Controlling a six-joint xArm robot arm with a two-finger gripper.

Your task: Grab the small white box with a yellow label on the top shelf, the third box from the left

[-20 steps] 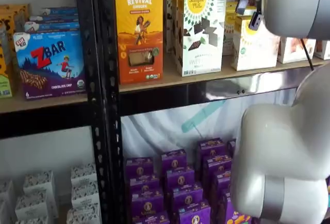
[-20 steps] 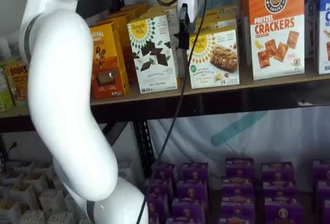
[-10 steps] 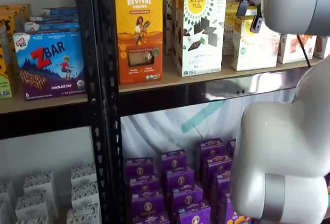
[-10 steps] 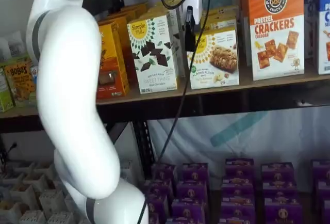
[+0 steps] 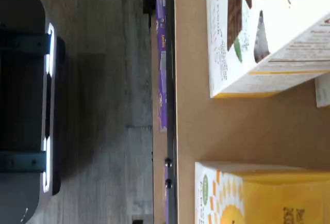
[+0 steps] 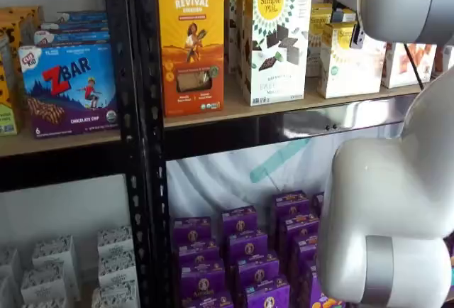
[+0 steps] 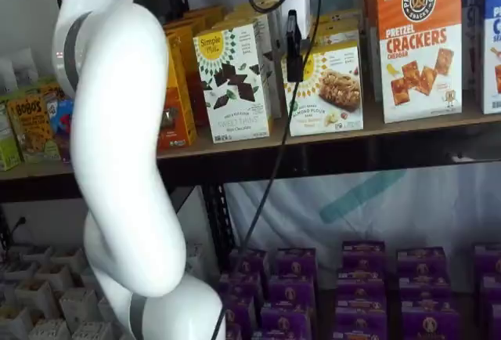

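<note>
The small white box (image 7: pixel 333 89) with a yellow sunburst logo stands on the top shelf (image 7: pixel 313 135), right of the taller white box (image 7: pixel 233 81) with chocolate pieces. It also shows in a shelf view (image 6: pixel 349 67), partly behind my white arm. My gripper (image 7: pixel 294 72) hangs from above with its black fingers side-on, just in front of the small box's left edge. No gap between the fingers shows and nothing is seen in them. The wrist view shows the small box's yellow side (image 5: pixel 258 198), the taller box (image 5: pixel 268 28) and the tan shelf board (image 5: pixel 191 126).
An orange Revival box (image 6: pixel 191 38) stands left of the taller white box. A Pretzel Crackers box (image 7: pixel 419 42) stands right of the small box. Purple boxes (image 7: pixel 360 277) fill the lower level. My white arm (image 7: pixel 117 160) stands before the left shelf bay. A black upright (image 6: pixel 138 138) divides the shelves.
My gripper has moved right along the top shelf, from in front of the taller white box's right edge to the small white box's left edge. The arm has swung right with it.
</note>
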